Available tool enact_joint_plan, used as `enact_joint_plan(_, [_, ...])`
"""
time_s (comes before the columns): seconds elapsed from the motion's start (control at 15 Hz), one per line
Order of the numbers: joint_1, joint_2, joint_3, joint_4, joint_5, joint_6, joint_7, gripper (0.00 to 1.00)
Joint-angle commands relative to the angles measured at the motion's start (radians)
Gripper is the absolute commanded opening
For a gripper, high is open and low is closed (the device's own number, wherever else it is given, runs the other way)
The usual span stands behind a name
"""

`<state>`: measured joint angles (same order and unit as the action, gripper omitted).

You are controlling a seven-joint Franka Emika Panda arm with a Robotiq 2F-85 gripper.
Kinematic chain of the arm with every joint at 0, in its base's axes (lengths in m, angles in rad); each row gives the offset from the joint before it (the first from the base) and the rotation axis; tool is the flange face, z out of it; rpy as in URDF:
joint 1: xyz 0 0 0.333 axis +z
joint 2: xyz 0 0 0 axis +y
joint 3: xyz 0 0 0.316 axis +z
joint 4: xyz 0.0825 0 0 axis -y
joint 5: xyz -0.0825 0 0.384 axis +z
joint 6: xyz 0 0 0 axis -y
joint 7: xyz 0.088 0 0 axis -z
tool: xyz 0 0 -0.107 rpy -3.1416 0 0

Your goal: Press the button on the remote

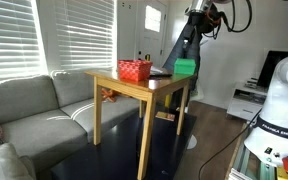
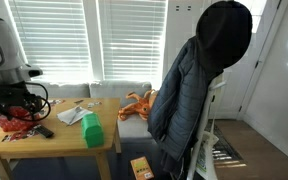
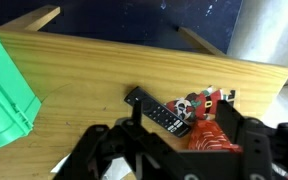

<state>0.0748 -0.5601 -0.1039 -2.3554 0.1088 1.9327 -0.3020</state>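
Note:
The remote [image 3: 156,111] is a slim black slab with small buttons. It lies diagonally on the wooden table [image 3: 94,60], next to a red mesh basket [image 3: 212,135]. In the wrist view my gripper [image 3: 181,120] is open above it, with one finger by the remote's far end and the other over the basket side. In an exterior view the gripper [image 2: 20,106] hangs low over the table's end, with the remote [image 2: 44,131] just beside it. In an exterior view the arm [image 1: 189,35] reaches down above the green block.
A green block [image 3: 4,90] stands on the table beside the remote and shows in both exterior views [image 1: 185,67] [image 2: 93,131]. A small Santa print [image 3: 199,102] lies against the basket. A grey sofa [image 1: 34,110] and a coat on a stand [image 2: 199,80] flank the table.

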Motion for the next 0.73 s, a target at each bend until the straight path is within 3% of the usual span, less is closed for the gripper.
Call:
enact_joint_plan(0.0, [-0.021, -0.033, -0.013, 0.047, -0.007, -0.105, -0.021, 1.0])
enact_joint_plan(0.07, [-0.019, -0.014, 0.001, 0.027, 0.003, -0.055, -0.004, 0.91])
enact_joint_plan(0.2, [-0.023, -0.023, -0.007, 0.038, 0.003, -0.075, -0.01, 1.0])
enact_joint_plan(0.67, [-0.023, -0.024, -0.008, 0.038, 0.003, -0.078, -0.011, 1.0])
